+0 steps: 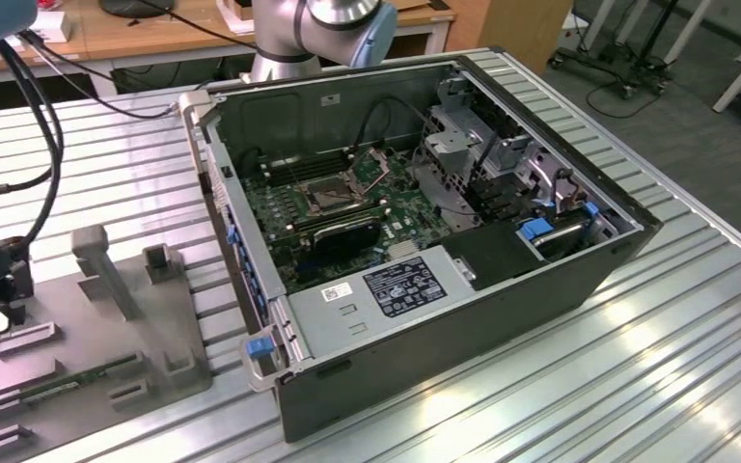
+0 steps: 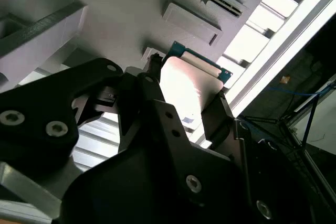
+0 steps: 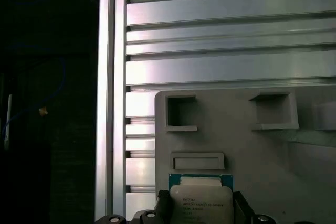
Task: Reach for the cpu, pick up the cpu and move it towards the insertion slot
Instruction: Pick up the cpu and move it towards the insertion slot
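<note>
Since the end effector point(image 2: 186, 92) is closed on the cpu point(image 2: 181, 82) by 2 opposite edges at the grey fixture point(image 3: 262, 182), best keep it level and slow toward the insertion slot point(image 1: 332, 198).

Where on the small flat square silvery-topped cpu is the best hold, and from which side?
Take the cpu by two opposite thin edges, coming in from the side of its silvery top face. It is thin and flat, so likely only its edges offer purchase. In both wrist views the gripper has black fingers against two opposite edges, leaving the top bare.
</note>
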